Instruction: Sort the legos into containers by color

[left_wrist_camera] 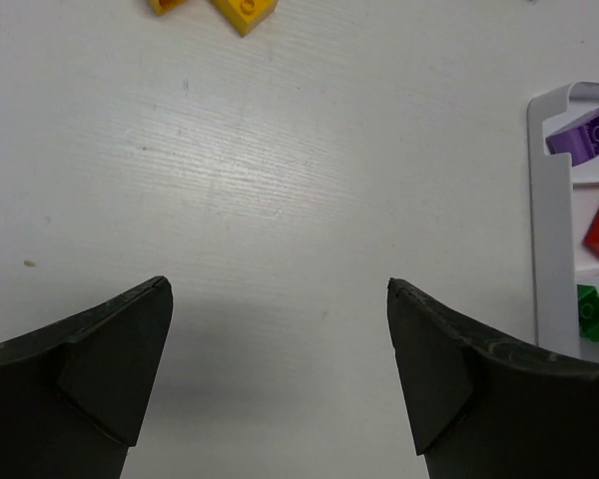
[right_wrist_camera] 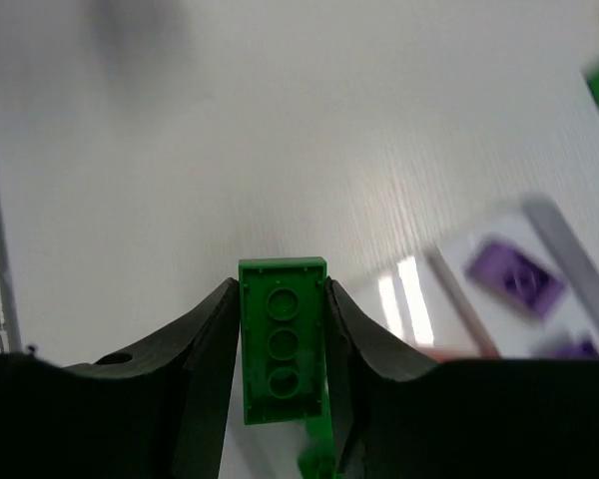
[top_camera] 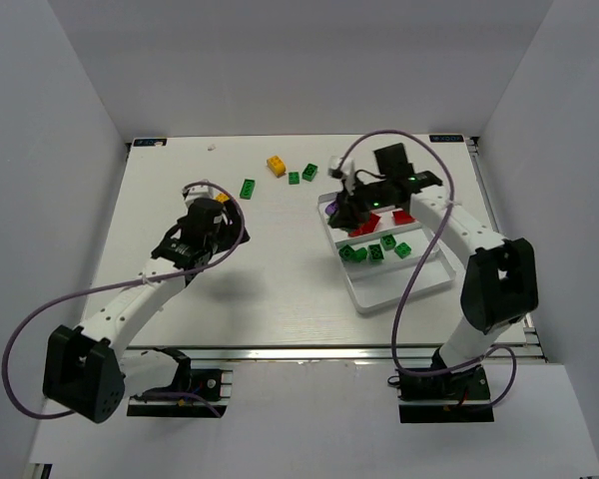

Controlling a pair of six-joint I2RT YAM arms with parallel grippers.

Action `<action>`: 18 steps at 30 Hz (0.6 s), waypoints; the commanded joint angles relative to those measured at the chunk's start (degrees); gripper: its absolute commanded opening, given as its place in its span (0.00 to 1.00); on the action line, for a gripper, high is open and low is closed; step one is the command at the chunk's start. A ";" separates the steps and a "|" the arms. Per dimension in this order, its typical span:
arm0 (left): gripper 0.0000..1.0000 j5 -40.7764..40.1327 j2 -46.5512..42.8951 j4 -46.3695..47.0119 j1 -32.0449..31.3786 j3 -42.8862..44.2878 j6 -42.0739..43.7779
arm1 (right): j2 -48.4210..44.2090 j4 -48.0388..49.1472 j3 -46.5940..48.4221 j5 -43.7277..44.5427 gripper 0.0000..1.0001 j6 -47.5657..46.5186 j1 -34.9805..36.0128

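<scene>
Left gripper (left_wrist_camera: 280, 289) gapes wide and empty, yellow legos (left_wrist_camera: 245, 12) straight ahead on bench (left_wrist_camera: 280, 150). Right gripper (right_wrist_camera: 282, 287) pinches green lego (right_wrist_camera: 283, 344), long axis along fingers, above tray (top_camera: 401, 287). Green row (top_camera: 377, 251) lies basewards, past red legos (top_camera: 364, 229).

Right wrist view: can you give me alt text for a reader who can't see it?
The right gripper is shut on a green brick, which fills the bottom centre with three round circles facing the camera. Behind it is the white table. At lower right, blurred, purple bricks lie in the white tray.
</scene>
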 commanded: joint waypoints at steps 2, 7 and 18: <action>0.98 0.51 6.28 1.98 1.58 7.04 8.83 | -3.77 5.50 -7.48 10.01 0.08 10.86 -11.37; 0.98 3.76 15.50 0.93 4.38 14.25 13.93 | -7.12 7.96 -14.42 21.42 0.14 9.38 -19.38; 0.98 8.95 26.86 2.42 9.14 24.09 18.33 | -2.56 8.05 -14.97 28.21 0.30 11.75 -24.05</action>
